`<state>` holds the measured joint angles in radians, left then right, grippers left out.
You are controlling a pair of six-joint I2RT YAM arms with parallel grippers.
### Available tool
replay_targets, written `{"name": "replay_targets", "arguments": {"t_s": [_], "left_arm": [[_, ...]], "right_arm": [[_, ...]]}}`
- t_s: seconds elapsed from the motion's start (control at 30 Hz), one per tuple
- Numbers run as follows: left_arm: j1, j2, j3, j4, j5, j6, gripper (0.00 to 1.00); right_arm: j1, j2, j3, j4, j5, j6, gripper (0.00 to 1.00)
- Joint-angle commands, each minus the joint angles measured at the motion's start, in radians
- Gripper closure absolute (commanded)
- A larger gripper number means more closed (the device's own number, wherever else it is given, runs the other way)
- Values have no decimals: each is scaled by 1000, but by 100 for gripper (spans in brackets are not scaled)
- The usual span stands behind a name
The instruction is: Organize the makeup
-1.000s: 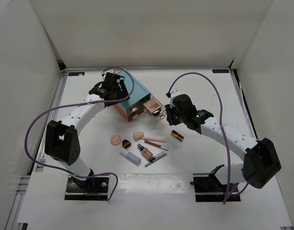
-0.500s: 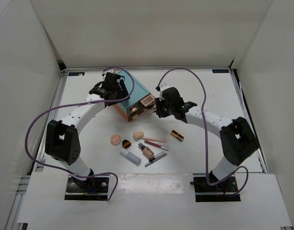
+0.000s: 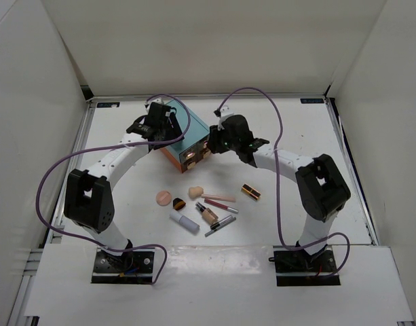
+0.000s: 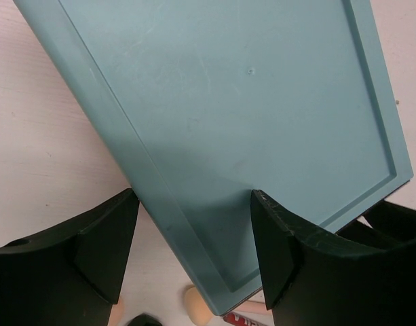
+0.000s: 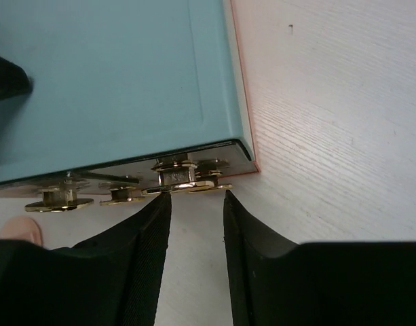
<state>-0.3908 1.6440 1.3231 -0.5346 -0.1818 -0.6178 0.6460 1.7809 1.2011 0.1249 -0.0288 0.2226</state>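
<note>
At the drawer face of the teal box (image 5: 112,75), right pincer (image 5: 195,200) is low over the tabletop (image 3: 296,136). Fingers parted only narrowly, nothing between them. Tips sit just short of a gold drawer knob (image 5: 177,178); contact cannot be told. More gold knobs run in a row to its left along the same face.

Over the box's lid, left pincer (image 4: 194,197) is spread wide, holding nothing. One finger hangs beyond the lid's long edge above bare tabletop, the other above the lid itself; that edge runs between them.

Overhead view: both arms reach to the box, the left from its left side, the right at its right front corner. Box lies askew toward the far middle of the tabletop.

Nearer the arm bases, well apart from both pincers, loose pieces lie in a cluster:
- peach round puff (image 3: 163,197)
- beige sponge (image 3: 196,192), near the puff on its right
- slim pencils (image 3: 220,198), right of the sponge
- foundation bottle (image 3: 207,214) and white tube (image 3: 184,222), on the near side
- lipstick tube (image 3: 251,191), off alone to the right
</note>
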Motion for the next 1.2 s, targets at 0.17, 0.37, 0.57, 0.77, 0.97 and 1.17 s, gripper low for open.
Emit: {"name": "replay_targets", "arguments": {"t_s": [0.17,0.37,0.57,0.77,0.97,1.17], "left_arm": [[-6,25,-12,-45,22,21,24],[-6,19,-2,-50,8,23,24],[-6,19,-7,-42,5,18,24],[-6,25,-4,-54,11,16,24],[-8,22,-2,-62,12,16,24],[-5,19,10,-67,-2,20,24]], "right_arm": [[-5,17,12,243,-39,57,54],[23,-130,-145,124,-117,-108,32],[100,-94,-112,124,-132,-164,17],[109,14,20,122,-143,-155,16],[121,87,106,110,-144,-131,18],[127,130,127,124,-132,-124,27]]}}
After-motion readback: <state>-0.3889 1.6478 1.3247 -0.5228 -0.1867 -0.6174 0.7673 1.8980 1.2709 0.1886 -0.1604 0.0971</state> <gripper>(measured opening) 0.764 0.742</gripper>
